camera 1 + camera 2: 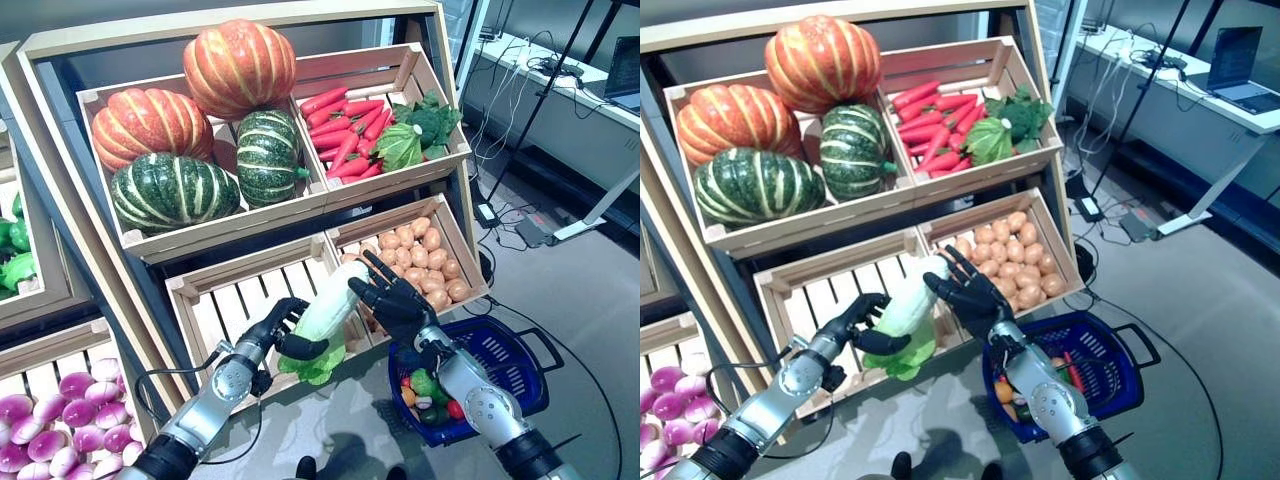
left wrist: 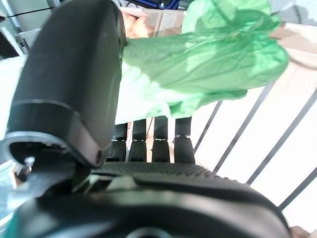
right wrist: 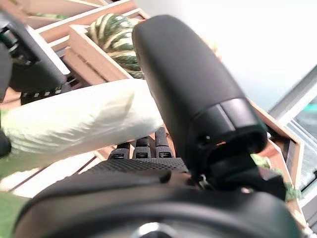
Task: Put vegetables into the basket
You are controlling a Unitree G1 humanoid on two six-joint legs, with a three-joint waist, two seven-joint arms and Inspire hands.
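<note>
Over the slatted crate (image 1: 235,300), left of the basket (image 1: 505,360), the left hand (image 1: 283,325) curls round the cabbage's (image 1: 328,305) leafy end. At its pale tip, the right hand (image 1: 392,298) meets it with fingers spread. Some vegetables (image 1: 428,393) sit in the basket, below the potato crate (image 1: 470,255).

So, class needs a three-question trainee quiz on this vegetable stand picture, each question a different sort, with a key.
1. True or false: the napa cabbage already lies in the blue basket.
2. Which hand grips its leafy end?
A. left hand
B. right hand
3. Fill in: the crate of red carrots also holds green ____.

Key: 1 false, the left hand holds it before the slatted crate. 2 A. 3 broccoli.
</note>
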